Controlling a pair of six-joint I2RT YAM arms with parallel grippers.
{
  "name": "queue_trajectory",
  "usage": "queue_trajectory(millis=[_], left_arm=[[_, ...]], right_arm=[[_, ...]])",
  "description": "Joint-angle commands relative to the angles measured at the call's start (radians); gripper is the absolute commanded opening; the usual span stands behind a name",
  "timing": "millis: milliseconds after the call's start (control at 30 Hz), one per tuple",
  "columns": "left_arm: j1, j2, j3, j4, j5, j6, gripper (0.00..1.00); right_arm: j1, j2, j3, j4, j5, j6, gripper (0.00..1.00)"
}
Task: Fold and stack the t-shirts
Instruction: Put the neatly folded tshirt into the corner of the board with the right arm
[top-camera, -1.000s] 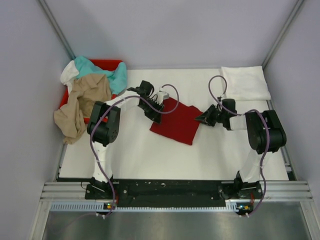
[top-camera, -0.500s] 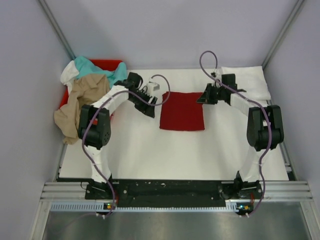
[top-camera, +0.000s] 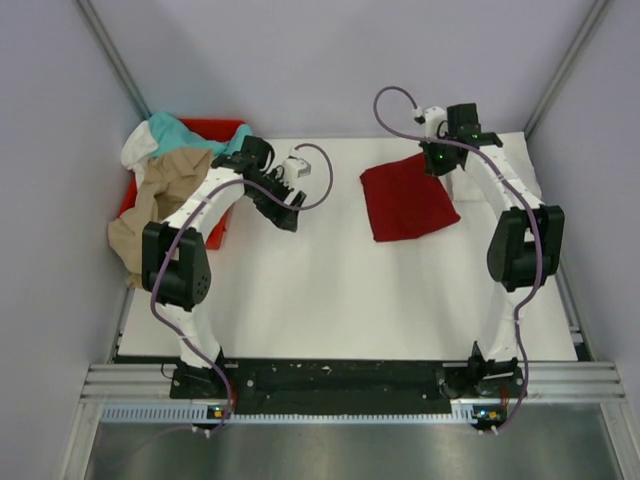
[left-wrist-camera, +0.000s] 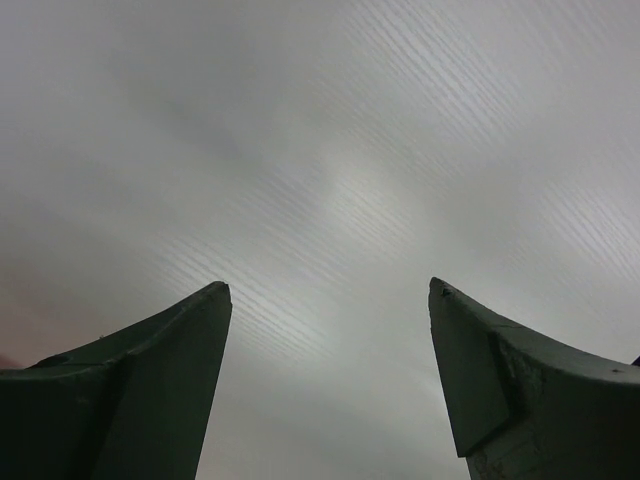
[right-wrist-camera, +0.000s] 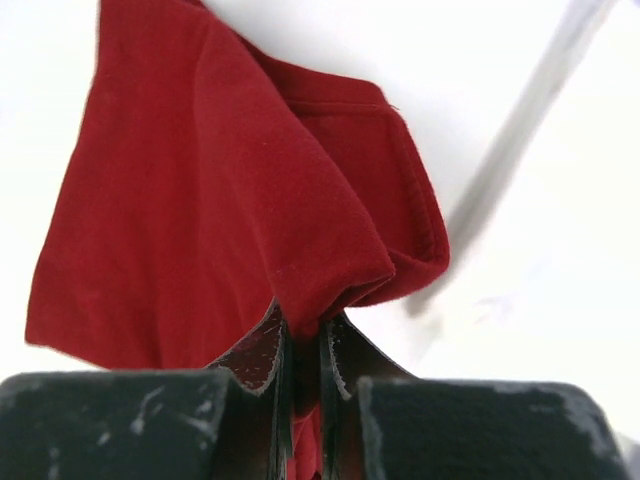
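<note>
As wrist view shows, right pincer (right-wrist-camera: 305, 335) clamps t-shirt (right-wrist-camera: 190, 200).

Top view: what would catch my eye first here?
The dark red t-shirt, folded, at the back right of the table, pinched at an edge by the right gripper. Next, the heap of tan, teal and white t-shirts spilling over the red bin at far left.

Table (top-camera: 330, 300) with bin (top-camera: 215, 127), dark red t-shirt (top-camera: 405, 205)
</note>
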Motion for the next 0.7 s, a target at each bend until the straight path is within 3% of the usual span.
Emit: queue_trajectory(millis=[0,233,467,667], left_arm=[[-0.002,-0.045,0.013,-0.052,-0.046,0.058,0.84],[-0.002,-0.076,-0.009,-0.045,-0.084,0.064,0.86],[-0.002,-0.045,0.002,-0.046,-0.099,0.064,0.93],[-0.002,-0.041,0.011,-0.052,-0.107,0.072,0.93]], right_arm=[[-0.008,0.041,0.161,-0.039,0.201,-0.196,0.00],[-0.017,0.135,0.379,-0.075,0.404,-0.311,0.00],[-0.023,0.159,0.476,-0.076,0.478,-0.388,0.00],[-0.037,0.146,0.531,-0.076,0.502,-0.398,0.00]])
